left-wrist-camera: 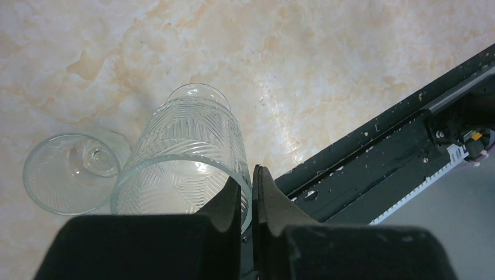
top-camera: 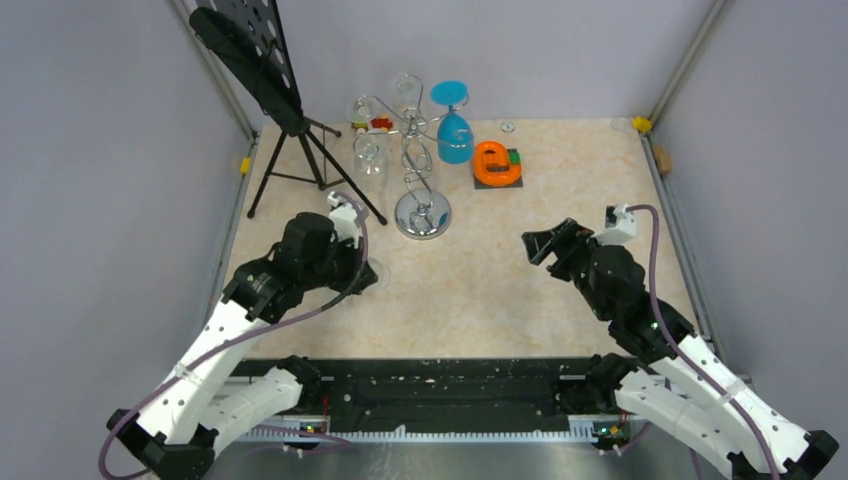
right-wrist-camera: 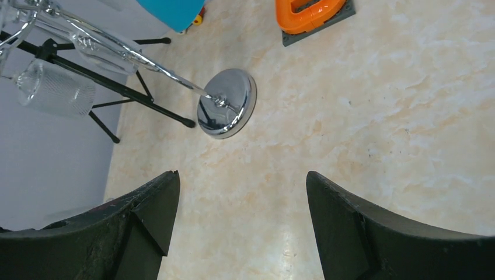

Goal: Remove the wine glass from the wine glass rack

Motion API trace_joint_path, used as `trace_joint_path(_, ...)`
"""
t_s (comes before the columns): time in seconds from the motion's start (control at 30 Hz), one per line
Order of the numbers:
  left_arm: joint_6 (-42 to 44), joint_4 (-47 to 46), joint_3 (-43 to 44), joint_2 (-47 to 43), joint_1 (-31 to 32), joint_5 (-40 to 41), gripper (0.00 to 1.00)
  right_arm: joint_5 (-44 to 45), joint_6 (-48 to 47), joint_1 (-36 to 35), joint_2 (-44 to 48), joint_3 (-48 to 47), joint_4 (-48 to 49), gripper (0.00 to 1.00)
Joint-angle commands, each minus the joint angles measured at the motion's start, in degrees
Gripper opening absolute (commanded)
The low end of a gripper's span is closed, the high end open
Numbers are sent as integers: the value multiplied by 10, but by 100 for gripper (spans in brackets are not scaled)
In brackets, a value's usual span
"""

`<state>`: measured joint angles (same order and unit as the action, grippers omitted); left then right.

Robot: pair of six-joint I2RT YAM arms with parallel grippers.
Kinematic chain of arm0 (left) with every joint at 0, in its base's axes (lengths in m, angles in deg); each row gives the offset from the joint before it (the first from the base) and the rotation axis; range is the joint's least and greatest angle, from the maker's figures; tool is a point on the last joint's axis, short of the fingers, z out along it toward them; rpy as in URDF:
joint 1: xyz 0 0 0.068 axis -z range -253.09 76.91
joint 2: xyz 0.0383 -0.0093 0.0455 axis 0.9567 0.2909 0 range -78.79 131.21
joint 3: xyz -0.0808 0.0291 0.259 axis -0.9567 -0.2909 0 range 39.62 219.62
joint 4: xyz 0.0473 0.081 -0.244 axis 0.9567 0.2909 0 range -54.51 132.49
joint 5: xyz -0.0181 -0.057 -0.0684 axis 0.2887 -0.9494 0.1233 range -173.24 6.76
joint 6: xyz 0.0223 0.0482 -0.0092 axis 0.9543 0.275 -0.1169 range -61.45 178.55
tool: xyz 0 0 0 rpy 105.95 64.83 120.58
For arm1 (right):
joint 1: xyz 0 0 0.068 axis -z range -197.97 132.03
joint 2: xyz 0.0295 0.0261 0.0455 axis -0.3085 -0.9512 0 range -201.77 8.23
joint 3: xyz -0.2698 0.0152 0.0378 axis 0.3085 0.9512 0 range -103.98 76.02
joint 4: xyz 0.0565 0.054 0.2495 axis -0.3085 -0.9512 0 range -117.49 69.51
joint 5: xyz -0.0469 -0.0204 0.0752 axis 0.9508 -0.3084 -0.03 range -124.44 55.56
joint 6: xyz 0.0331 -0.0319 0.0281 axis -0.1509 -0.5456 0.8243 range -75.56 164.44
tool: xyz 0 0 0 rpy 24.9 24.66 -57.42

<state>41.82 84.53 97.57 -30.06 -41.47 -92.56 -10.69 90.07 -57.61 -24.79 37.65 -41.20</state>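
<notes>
- The left gripper point(left-wrist-camera: 248, 182) was clenched, its two fingers pinching the wall of a clear, cut-patterned wine glass point(left-wrist-camera: 187, 140) at the rim.
- That wine glass was off the wine glass rack point(top-camera: 418, 165). It sat low over the marbled table point(top-camera: 500, 290), in front and to the left of the rack's mirrored base.
- A second clear glass showed just left of the bowl. Whether the held glass rested on the table could not be determined.
- The right gripper point(right-wrist-camera: 242, 221) stood wide apart and empty above the table, well to the right of the rack.
- A blue glass point(top-camera: 455, 130) and several clear glasses point(top-camera: 370, 160) hung inverted from the rack's arms.
- A black music stand point(top-camera: 250, 55) stood at the rear left. An orange block point(top-camera: 495, 160) lay right of the rack.
</notes>
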Motion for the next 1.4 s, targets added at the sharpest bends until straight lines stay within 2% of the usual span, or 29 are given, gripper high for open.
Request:
trace_joint_path(0.0,12,-15,28,24,18,15,0,14,-13,-2,-12,-6,12,80)
trace_joint_path(0.37,-4,-29,20,98,93,87,0,26,-16,-1,-25,-7,19,80)
trace_joint_path(0.63,-24,-44,2,158,136,196,0,24,-16,0,-27,0,21,80)
trace_joint_path(0.93,-87,-47,-9,223,137,214,0,12,-18,7,-28,1,24,80)
trace_joint_path(1.1,-98,-81,-18,242,136,194,0,3,-13,9,-27,5,25,80)
trace_joint_path(1.37,-108,-81,-19,259,137,196,0,-3,-6,10,-22,5,25,80)
